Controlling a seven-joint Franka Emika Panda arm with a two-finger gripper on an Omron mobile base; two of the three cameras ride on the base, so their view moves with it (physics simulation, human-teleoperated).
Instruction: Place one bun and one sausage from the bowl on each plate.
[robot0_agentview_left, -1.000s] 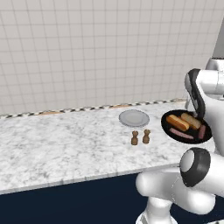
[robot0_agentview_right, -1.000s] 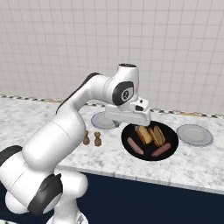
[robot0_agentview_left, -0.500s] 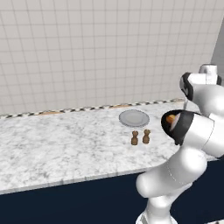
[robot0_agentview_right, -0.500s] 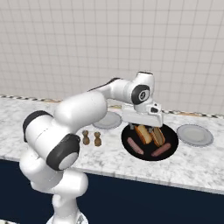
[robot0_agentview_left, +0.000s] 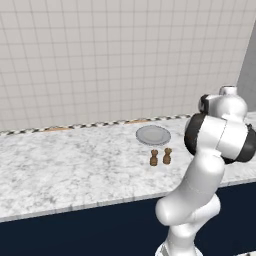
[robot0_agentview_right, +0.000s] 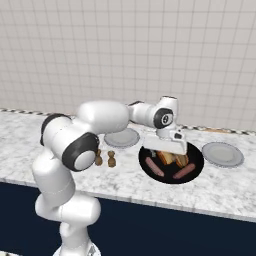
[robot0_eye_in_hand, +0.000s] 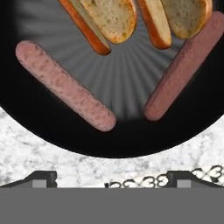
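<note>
Right base view, from left to right: a white marble table (robot0_agentview_right: 30, 140) runs along a tiled wall, with the white robot arm (robot0_agentview_right: 100, 120) rising at the near left and reaching rightward over it. Two small brown shakers (robot0_agentview_right: 105, 159) stand upright side by side just beside the arm. Behind them lies a flat light-grey plate (robot0_agentview_right: 122, 138), partly hidden by the arm. Next comes the wide black bowl (robot0_agentview_right: 171, 162), holding two orange-tan buns (robot0_agentview_right: 172, 159) side by side at its far side and two reddish-brown sausages, one sausage (robot0_agentview_right: 154, 166) at the left and the other (robot0_agentview_right: 185, 171) at the right, both lying flat. The gripper (robot0_agentview_right: 170, 148) hangs just above the buns with its jaws spread wide and nothing between them. At the far right, near the bowl but apart from it, sits the second light-grey plate (robot0_agentview_right: 222, 154), bare. Hand view, looking down into the bowl (robot0_eye_in_hand: 26, 118): the left sausage (robot0_eye_in_hand: 65, 86) and right sausage (robot0_eye_in_hand: 183, 65) slant toward each other without touching, and the split buns (robot0_eye_in_hand: 109, 19) lie across the top.
</note>
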